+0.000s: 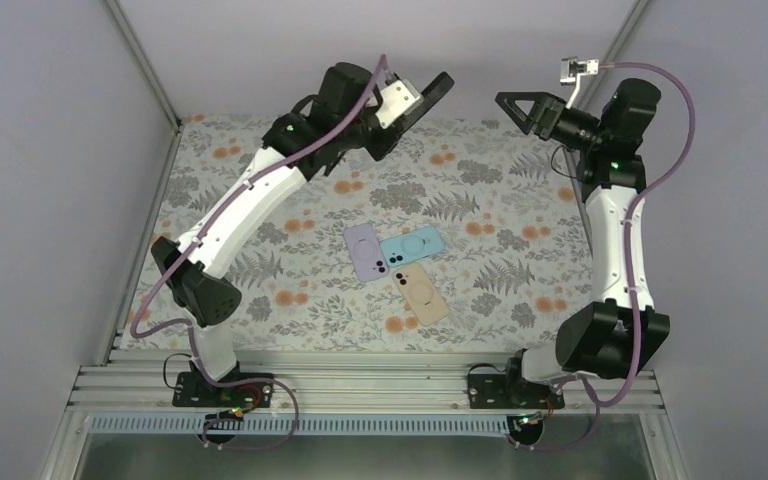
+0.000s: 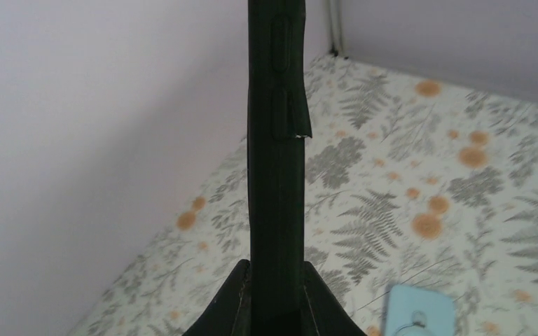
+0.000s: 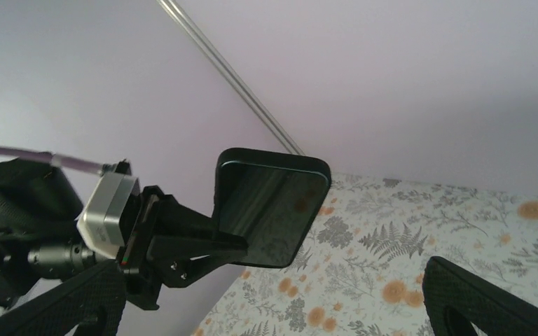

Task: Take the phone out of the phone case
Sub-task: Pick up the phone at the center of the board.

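The left pincer [image 1: 410,108] is clamped on the phone [image 3: 270,210] and holds it in the air above the far edge of the desk [image 1: 520,260], near the middle of that edge. The phone is dark and stands edge-on to the left wrist camera, with one black finger pressed on each flat face near its lower end. In the right wrist view its dark glass screen faces the right arm, tilted a little, and reflects the flowered cloth.

A black case [image 2: 300,119] is on the phone. Along one long edge, in the left wrist view, a piece of its rim stands off from the body as a small flap beside the raised button covers. How far the rest of the case has come loose cannot be told.

The right pincer [image 1: 522,113] hangs above the far right part of the desk, pointing at the phone, well apart from it and touching nothing. Its fingers are spread wide, one at each lower corner of its own camera's view.

Three more cases lie back-up near the middle of the desk, touching or overlapping: a purple case [image 1: 364,250] on the left, a blue case [image 1: 412,247] just right of it, and a beige case [image 1: 423,293] toward the near edge. Whether they have phones in them cannot be told.
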You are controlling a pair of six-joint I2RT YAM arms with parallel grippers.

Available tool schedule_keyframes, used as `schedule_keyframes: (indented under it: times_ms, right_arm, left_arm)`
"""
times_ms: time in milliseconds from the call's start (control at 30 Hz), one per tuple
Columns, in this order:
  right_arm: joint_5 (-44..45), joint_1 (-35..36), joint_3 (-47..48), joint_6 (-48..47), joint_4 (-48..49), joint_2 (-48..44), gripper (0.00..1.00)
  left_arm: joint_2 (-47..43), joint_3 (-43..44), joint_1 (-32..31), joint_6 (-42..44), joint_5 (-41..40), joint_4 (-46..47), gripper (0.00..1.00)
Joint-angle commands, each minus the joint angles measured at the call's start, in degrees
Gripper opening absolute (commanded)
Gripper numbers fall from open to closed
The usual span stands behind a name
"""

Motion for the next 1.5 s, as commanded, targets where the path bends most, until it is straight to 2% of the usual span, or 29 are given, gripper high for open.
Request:
schedule_keyframes:
  times_ms: [0, 133, 200, 300, 433, 600, 767, 900, 1067, 1133, 1233, 1467]
  right_arm:
    - [0.50, 1.86, 2.36, -2.20, 4.42, -0.81, 0.99]
    - [-5.31, 4.05, 2.55, 3.30, 15.38, 0.10, 0.99]
    - [-3.50, 6.08, 3.43, 4.64, 16.47, 0.45, 0.99]
    - [-1.21, 9.26, 5.53, 5.88, 16.28, 2.08, 0.99]
    - [2.12, 12.43, 6.87, 9.55, 18.24, 4.02, 0.99]
    - [5.72, 16.59, 8.23, 12.61, 21.36, 6.79, 0.99]
    - [5.54, 18.58, 10.36, 13.01, 22.84, 8.26, 0.99]
    - [5.44, 18.81, 10.59, 15.29, 24.43, 7.45, 0.92]
    - [4.23, 19.79, 7.67, 20.24, 29.95, 5.93, 0.69]
    - [3.95, 19.84, 7.26, 20.61, 30.41, 5.48, 0.59]
    - [3.85, 19.88, 6.24, 21.89, 31.28, 4.61, 0.50]
    - [4.52, 19.82, 1.45, 28.25, 36.29, 3.66, 0.35]
  left_arm:
    - [-2.36, 1.70, 2.75, -9.87, 14.88, 5.43, 0.02]
    - [-4.61, -1.86, 7.67, -19.08, 28.71, 12.08, 0.03]
    - [-4.82, -3.01, 10.59, -24.87, 36.80, 15.77, 0.02]
    - [-5.57, -6.00, 14.21, -32.77, 43.96, 23.58, 0.02]
    - [-5.47, -6.91, 16.79, -40.61, 49.11, 31.54, 0.02]
    - [-4.94, -7.58, 16.74, -48.41, 55.70, 40.87, 0.02]
    - [-5.18, -11.54, 15.90, -57.07, 60.66, 51.41, 0.02]
    - [-5.13, -13.58, 14.17, -59.83, 61.81, 55.46, 0.02]
    - [-4.13, -15.77, 12.71, -65.06, 63.11, 61.89, 0.02]
    - [-3.88, -15.81, 12.27, -65.20, 63.14, 62.19, 0.02]
    - [-3.74, -15.56, 12.18, -64.80, 62.77, 61.77, 0.02]
    - [-3.61, -13.69, 12.25, -60.90, 61.52, 57.09, 0.02]
